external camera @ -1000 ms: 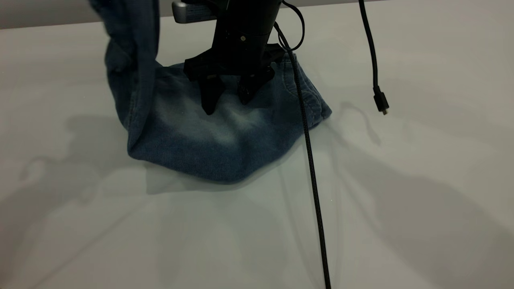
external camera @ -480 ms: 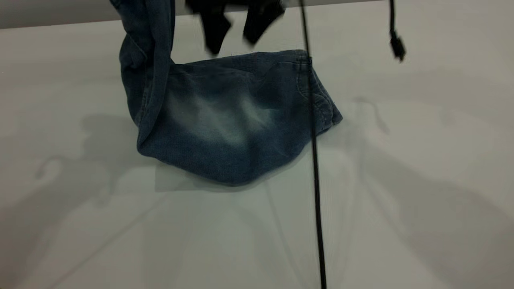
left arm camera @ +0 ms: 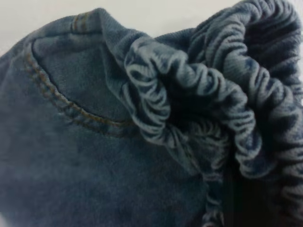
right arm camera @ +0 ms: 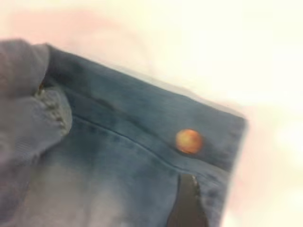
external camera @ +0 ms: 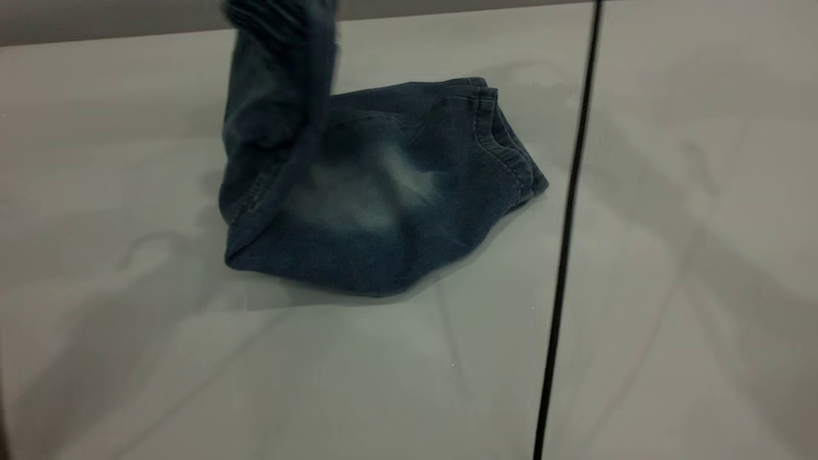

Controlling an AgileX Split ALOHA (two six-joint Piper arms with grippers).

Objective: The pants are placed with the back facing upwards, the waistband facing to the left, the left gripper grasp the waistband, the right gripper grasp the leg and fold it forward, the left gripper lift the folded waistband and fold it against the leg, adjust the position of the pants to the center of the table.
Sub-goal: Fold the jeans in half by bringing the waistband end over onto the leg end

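Gone from the exterior view is the right pincer that hung over the pants (external camera: pixel 383 204) a moment ago; only its cable (external camera: pixel 565 230) is crossing the worktop (external camera: pixel 671 255) now. Folded pants are lying left of centre toward the far side, pale patch up, leg hems at right. Their left end is rising in a blurred column (external camera: pixel 281 76) out of the top edge.

Left wrist view: gathered waistband (left arm camera: pixel 199 109) and a stitched pocket seam (left arm camera: pixel 61 104) are filling it; whether that pincer is pinching cannot be told.

Right wrist view: a hem with an orange spot (right arm camera: pixel 188 141) is showing; a dark pincer tip is visible at the bottom edge.
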